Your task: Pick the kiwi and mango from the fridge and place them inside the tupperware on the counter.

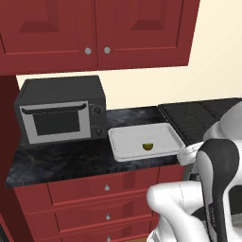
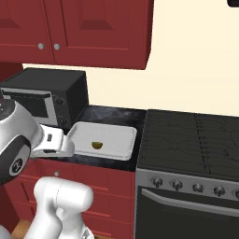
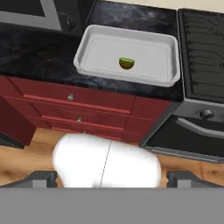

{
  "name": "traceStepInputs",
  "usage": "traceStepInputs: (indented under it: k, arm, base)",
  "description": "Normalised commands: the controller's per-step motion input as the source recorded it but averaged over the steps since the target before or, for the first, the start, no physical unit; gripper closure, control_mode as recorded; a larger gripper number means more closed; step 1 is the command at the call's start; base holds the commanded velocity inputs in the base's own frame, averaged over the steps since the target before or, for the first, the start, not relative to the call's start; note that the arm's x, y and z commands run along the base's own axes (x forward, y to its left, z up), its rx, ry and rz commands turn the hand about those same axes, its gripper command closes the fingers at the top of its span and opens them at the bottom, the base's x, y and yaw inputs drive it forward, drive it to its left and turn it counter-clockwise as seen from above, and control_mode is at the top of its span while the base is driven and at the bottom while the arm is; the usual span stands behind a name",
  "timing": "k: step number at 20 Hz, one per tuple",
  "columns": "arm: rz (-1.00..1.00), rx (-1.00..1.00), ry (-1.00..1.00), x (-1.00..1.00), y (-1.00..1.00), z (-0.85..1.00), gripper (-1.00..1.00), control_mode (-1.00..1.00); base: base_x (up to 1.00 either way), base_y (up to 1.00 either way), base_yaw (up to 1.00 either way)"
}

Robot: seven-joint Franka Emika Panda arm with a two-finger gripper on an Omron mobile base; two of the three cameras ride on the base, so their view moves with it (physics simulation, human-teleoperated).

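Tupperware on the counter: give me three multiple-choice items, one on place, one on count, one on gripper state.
1. Where does the tupperware sit?
A. between microwave and stove
B. on the stove
C. on the floor

2. How many fruits lie in it?
A. none
B. one
C. two

3. How do the gripper's jaws stand?
A. shut on the kiwi
B. shut, empty
C. open, empty

Answers: 1 A, it rests on the counter between the two. 2 B, the kiwi lies there alone. 3 C, in the hand view the fingertips stand wide apart with nothing between.

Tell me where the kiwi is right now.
The kiwi lies inside the white tupperware on the black counter, between the microwave and the stove.
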Motion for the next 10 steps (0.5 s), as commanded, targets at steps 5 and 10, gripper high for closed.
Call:
traceStepInputs:
  k: [5, 10]
  arm:
    - [0.0, -0.06, 0.12, -0.92, 0.15, -0.16, -1.0, -1.0]
    - [0.0, 0.0, 0.0, 0.0, 0.0, 0.0, -1.0, 1.0]
  base:
    - [0.0, 0.0, 0.0]
    - [-0.97, 0.0, 0.0]
